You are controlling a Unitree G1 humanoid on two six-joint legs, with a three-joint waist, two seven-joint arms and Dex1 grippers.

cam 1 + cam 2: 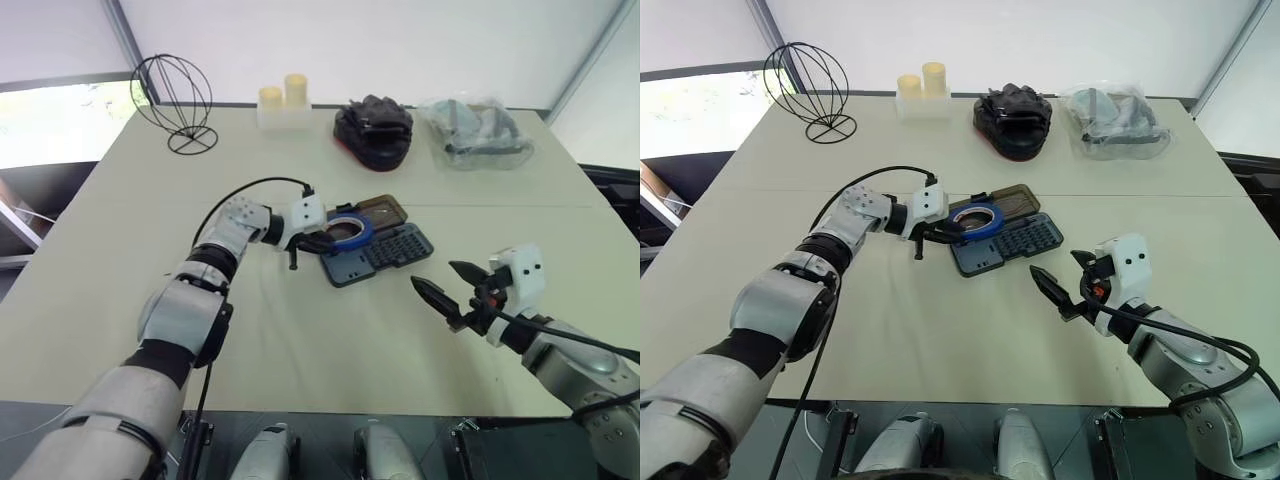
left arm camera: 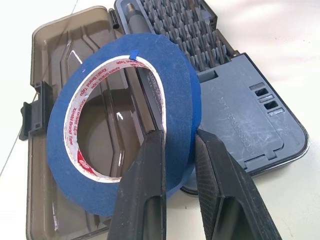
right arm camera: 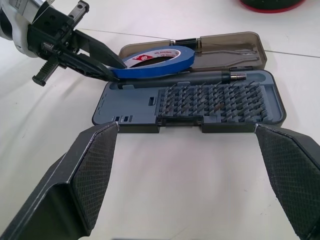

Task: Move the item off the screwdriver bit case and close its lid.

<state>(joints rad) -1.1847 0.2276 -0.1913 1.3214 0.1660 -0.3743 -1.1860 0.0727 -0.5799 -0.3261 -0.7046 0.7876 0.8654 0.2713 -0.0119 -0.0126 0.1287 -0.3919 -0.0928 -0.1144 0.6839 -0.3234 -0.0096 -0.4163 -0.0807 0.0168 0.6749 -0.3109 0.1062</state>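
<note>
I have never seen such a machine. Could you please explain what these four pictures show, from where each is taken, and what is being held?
This is a humanoid robot with two arms. Two pictures come from cameras in its head, looking down at a table; the other two come from a camera on each wrist. An open screwdriver bit case lies there, its brown lid folded flat. The left gripper has closed on a ring of blue tape, one finger inside the ring, one outside. The right gripper waits open nearby. Further back stand a wire ornament, candles, black gloves and a plastic bag.
</note>
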